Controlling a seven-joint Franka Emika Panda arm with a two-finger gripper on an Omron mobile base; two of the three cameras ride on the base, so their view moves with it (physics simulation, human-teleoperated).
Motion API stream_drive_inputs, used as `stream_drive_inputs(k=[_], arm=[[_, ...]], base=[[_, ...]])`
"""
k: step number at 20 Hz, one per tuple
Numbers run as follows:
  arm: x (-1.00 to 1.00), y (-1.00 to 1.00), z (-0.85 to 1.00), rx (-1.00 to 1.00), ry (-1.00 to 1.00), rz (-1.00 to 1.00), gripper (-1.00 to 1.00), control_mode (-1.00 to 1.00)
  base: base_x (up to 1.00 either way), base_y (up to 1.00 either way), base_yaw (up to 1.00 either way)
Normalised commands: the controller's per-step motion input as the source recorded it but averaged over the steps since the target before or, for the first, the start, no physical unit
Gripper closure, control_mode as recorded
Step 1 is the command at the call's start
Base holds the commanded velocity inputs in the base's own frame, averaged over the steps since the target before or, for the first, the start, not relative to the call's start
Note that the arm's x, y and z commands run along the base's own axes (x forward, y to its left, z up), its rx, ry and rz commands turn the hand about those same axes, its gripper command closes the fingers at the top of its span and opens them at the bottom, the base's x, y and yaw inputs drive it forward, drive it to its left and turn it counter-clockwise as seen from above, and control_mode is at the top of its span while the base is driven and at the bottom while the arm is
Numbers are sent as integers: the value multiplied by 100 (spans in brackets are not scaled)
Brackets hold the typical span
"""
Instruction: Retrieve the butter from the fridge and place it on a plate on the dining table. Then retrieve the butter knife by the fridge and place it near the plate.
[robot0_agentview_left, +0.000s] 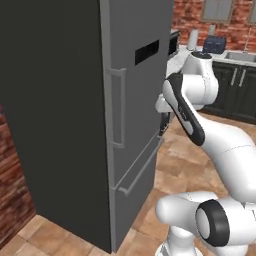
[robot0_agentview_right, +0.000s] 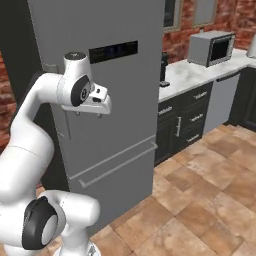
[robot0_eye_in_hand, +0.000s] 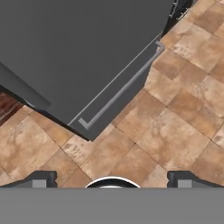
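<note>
The arm's white base looms closest. The gripper hangs with jaws spread wide and empty, pointing down at the tiled floor before the shut fridge; its bottom drawer lies toward eleven o'clock. The butter presumably waits inside.

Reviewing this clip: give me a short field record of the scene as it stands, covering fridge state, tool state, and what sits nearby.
fridge: doors and bottom drawer all shut
fridge handles: slim vertical one; horizontal drawer bar
tool: open, empty, pointing down at the floor in front of the fridge
contact: tool touches nothing
floor: brown tiles
counter: right of fridge, microwave on it
</note>
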Motion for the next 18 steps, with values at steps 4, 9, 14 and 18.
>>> stream_drive_inputs(k=[4,9,14,18], arm=[[0,0,0,0,0,0,-100,100],[0,0,0,0,0,0,-100,100],[31,16,-15,15,-3,-1,-100,-100],[56,24,-6,21,-36,16,-100,-100]], base=[[30,-37,40],[20,-11,24],[2,0,0],[0,0,0]])
